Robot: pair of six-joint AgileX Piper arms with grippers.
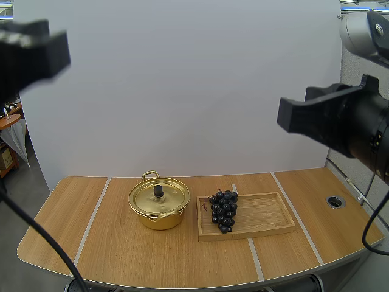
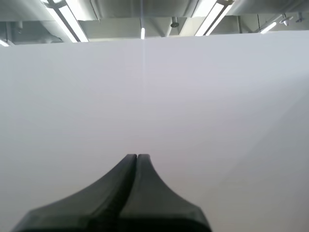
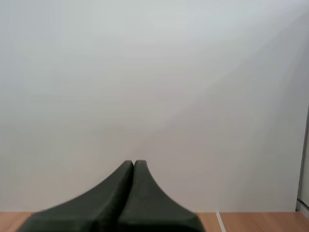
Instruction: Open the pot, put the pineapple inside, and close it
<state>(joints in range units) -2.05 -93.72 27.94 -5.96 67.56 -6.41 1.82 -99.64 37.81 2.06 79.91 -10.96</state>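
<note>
- Pot (image 1: 159, 205): gold-coloured, two handles, standing on the table (image 1: 152, 258) near its middle, just left of the wooden tray (image 1: 267, 230).
- Lid (image 1: 159, 196): seated on the pot, closing it; black knob (image 1: 158, 191) upright at its centre.
- Bunch of grapes (image 1: 223, 210): dark, lying in the left end of the tray, close to the pot but not touching it. This is the fruit on the table.
- Left gripper (image 2: 137, 157): fingers pressed together as one dark wedge, nothing between them; it faces a plain white screen (image 2: 154, 96).
- Right gripper (image 3: 133, 163): fingers likewise closed flat against each other, empty; a strip of the wooden table shows beyond them, below the white screen.
- Left arm (image 1: 33, 52): a dark shape held high at the left in the high view, well apart from the pot and the grapes.
- Right arm (image 1: 340, 121): a dark shape held high at the right in the high view, well above the tray and clear of it.
- Pot, lid and grapes all lie well below and apart from both grippers; none is touched.
</note>
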